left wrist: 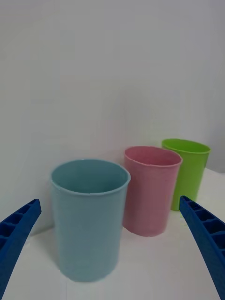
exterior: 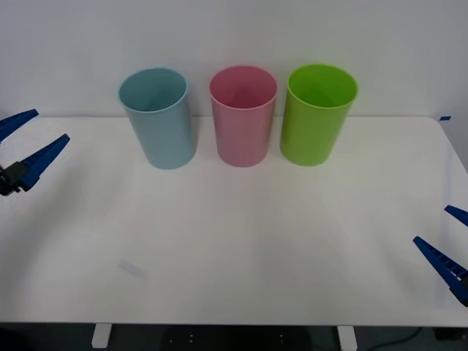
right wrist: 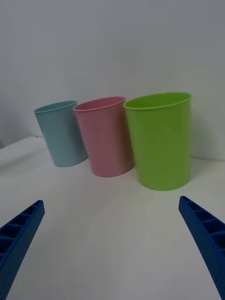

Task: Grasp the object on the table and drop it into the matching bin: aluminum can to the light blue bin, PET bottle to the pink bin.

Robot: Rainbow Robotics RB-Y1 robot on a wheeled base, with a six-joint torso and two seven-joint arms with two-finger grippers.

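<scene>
**Three bins in a row, both tools spread wide**

The big white surface [exterior: 241, 241] fills most of the front view. It is flat with rounded corners, and a pale wall stands behind it.

Three tall bins stand upright in a row at the far side, close to the wall. The blue bin [exterior: 156, 117] is on the robot's left. The pink bin [exterior: 243, 115] is in the middle. The green bin [exterior: 318, 113] is on the robot's right. They are all the same size and shape, wide at the top and thinner at the base. The blue and pink bins stand just beside each other with a small gap, and so do the pink and green ones. Their open tops face up. What can be seen inside them looks bare, but the bottoms are hidden.

The left tool [exterior: 28, 137] is at the left edge of the surface, near the blue bin but apart from it. Its two blue ribbed fingers are spread wide and pinch nothing. In its wrist view the blue bin [left wrist: 89, 220] is closest.

The right tool [exterior: 452, 245] is at the right edge, nearer the robot and well apart from the bins. Its fingers are spread wide too, with nothing between them. In its wrist view the green bin [right wrist: 161, 140] is closest.

I cannot tell where the can is.
</scene>
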